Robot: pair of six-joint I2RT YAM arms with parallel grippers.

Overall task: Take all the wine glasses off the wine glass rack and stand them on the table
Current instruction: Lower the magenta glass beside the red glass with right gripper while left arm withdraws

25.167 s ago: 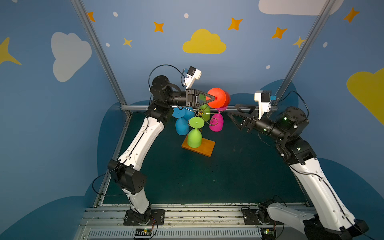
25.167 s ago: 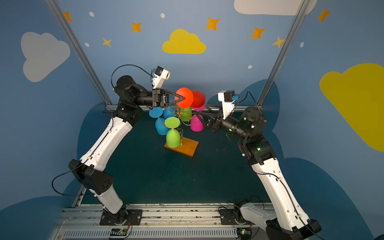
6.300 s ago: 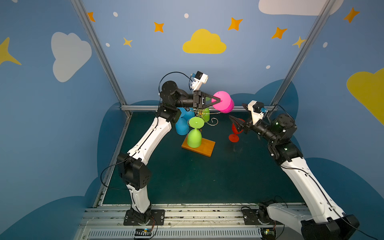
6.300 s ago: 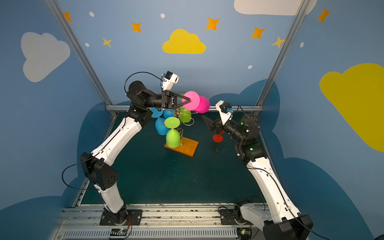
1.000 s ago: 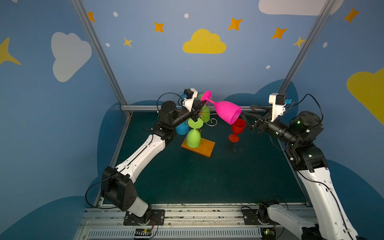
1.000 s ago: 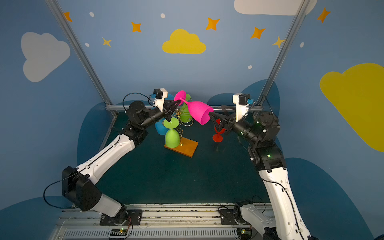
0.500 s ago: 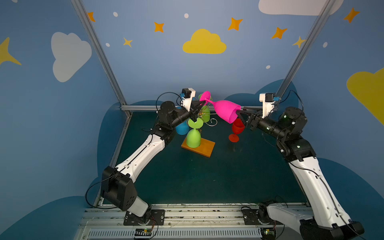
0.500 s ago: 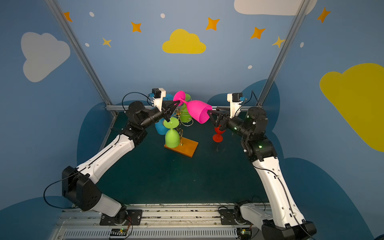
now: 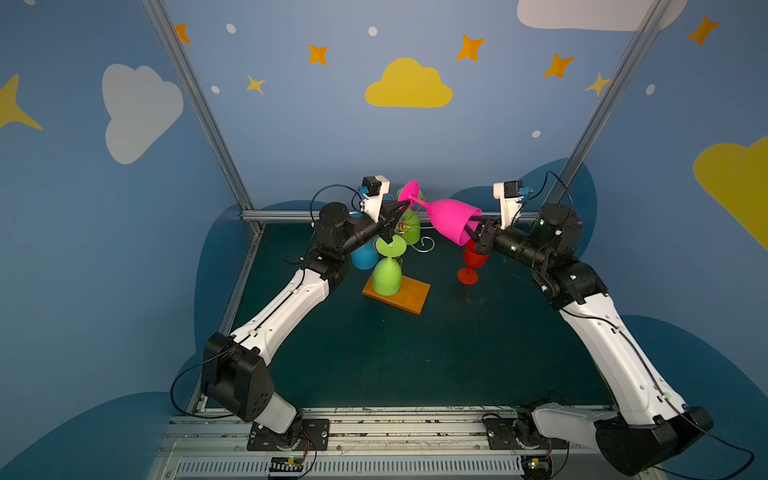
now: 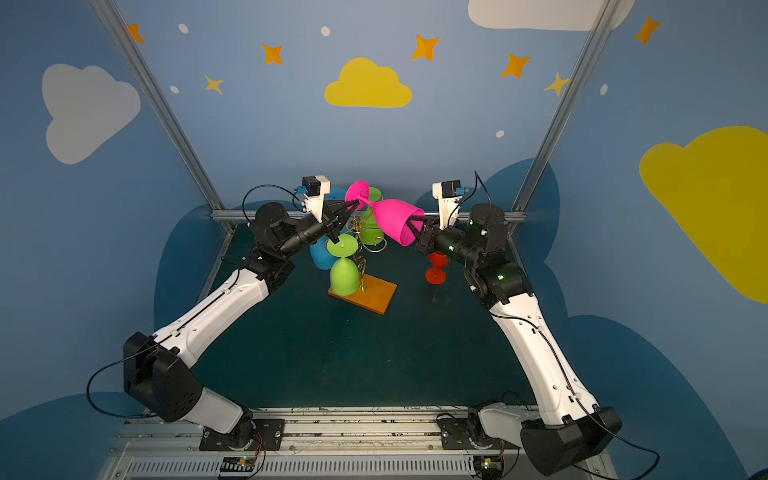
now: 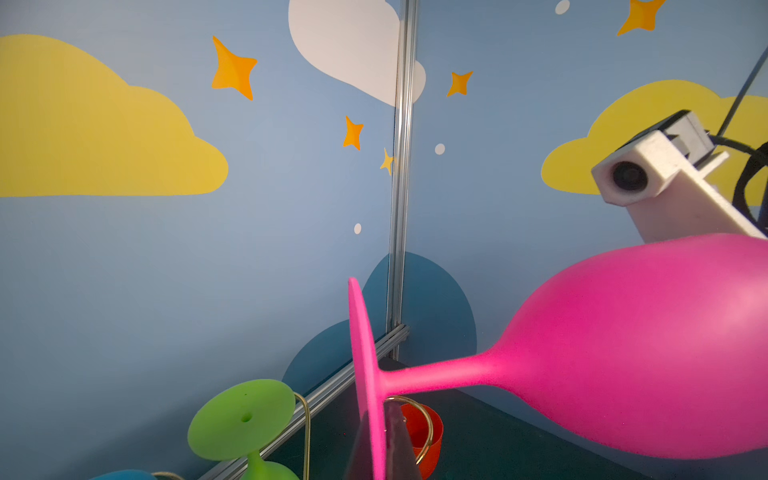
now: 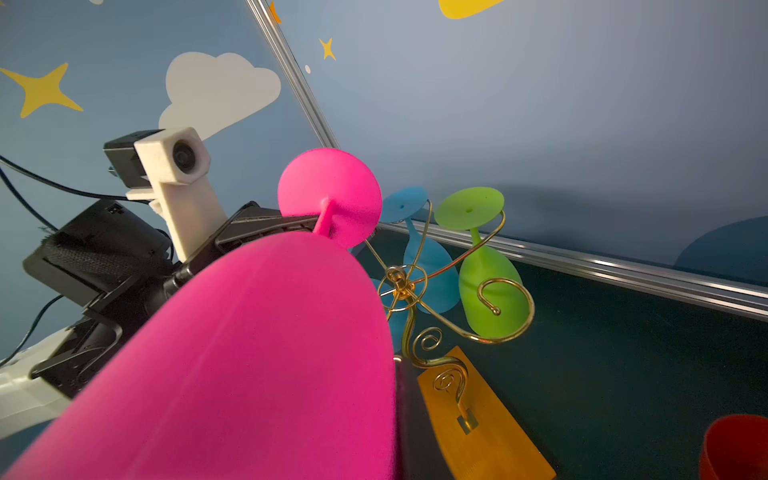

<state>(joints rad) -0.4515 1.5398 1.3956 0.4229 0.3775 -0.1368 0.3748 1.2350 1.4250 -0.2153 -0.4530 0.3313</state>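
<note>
We find both arms raised over the dark green table [image 9: 374, 353], meeting above the wine glass rack [image 9: 405, 293], whose wooden base sits near the table's middle in both top views. The pink wine glass [image 9: 451, 220] is off the rack, held in the air nearly sideways between the two claws. The left gripper [image 9: 398, 208] is pressed together on the glass's foot; the left wrist view shows the foot edge wedged between its fingers [image 11: 397, 440]. The right gripper [image 10: 417, 230] pinches the bowl's rim, one finger inside it; the right wrist view shows a dark finger against the pink bowl's edge. That view also shows the rack's gold wire arms [image 12: 505, 309], with green [image 12: 488, 291] and blue glasses [image 12: 428, 266] hanging. A red glass [image 9: 471, 264] stands upright on the table beside the rack.
</note>
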